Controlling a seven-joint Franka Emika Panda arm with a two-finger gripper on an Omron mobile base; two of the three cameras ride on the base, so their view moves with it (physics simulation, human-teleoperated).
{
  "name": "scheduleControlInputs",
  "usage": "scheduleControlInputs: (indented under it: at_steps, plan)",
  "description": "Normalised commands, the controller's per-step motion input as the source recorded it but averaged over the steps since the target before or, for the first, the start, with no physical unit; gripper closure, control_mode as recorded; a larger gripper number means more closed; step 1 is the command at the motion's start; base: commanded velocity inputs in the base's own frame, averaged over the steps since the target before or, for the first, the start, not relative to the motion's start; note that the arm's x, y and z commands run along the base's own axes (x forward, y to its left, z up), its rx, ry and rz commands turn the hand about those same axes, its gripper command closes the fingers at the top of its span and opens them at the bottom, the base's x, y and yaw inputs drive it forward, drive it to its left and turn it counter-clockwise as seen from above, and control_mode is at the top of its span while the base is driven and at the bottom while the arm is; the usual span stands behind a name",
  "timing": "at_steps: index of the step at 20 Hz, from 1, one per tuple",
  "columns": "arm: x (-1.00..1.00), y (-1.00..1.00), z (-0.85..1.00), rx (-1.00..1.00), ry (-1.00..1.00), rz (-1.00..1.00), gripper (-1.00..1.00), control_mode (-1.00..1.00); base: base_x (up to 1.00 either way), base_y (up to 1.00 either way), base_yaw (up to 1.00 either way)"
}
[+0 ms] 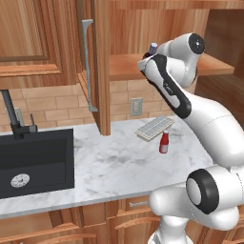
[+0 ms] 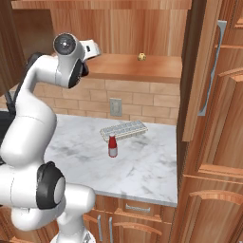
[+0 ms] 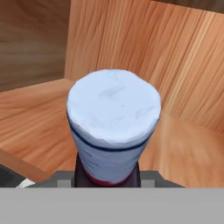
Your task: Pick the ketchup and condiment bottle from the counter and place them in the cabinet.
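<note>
The condiment bottle [image 3: 113, 127] fills the hand view, its blue-white cap toward the camera and its dark body below. My gripper [image 3: 107, 177] is shut on it. In the left base view the cap [image 1: 153, 47] shows just above my hand, at the front edge of the cabinet [image 1: 125, 66] shelf. Whether the bottle rests on the plank I cannot tell. The ketchup [image 1: 164, 142] [image 2: 112, 145], a slim red bottle with a white cap, stands upright on the counter [image 1: 109, 164] [image 2: 142, 166] below the cabinet.
A white grid tray [image 1: 154, 127] [image 2: 123, 129] lies behind the ketchup. The open cabinet door [image 1: 99, 66] with its grey handle [image 1: 87, 62] juts out on the left. A small yellowish item [image 2: 141, 56] sits on the shelf. A black sink [image 1: 33, 159] and faucet [image 1: 12, 114] lie far left.
</note>
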Motion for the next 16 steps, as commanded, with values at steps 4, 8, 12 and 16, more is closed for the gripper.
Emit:
scheduleControlInputs:
  at_steps: [4,8,12,16]
  plan:
    - [0.37,0.0,-0.01,0.0,0.0,0.0,1.0,-1.0,0.0,0.0,0.0]
    - [0.36,0.0,-0.08,0.0,0.0,0.0,1.0,-1.0,0.0,0.0,0.0]
    - [0.33,0.0,-0.16,0.0,0.0,0.0,1.0,-1.0,0.0,0.0,0.0]
    - [0.29,0.0,-0.23,0.0,-0.01,0.0,1.0,-1.0,0.0,0.0,0.0]
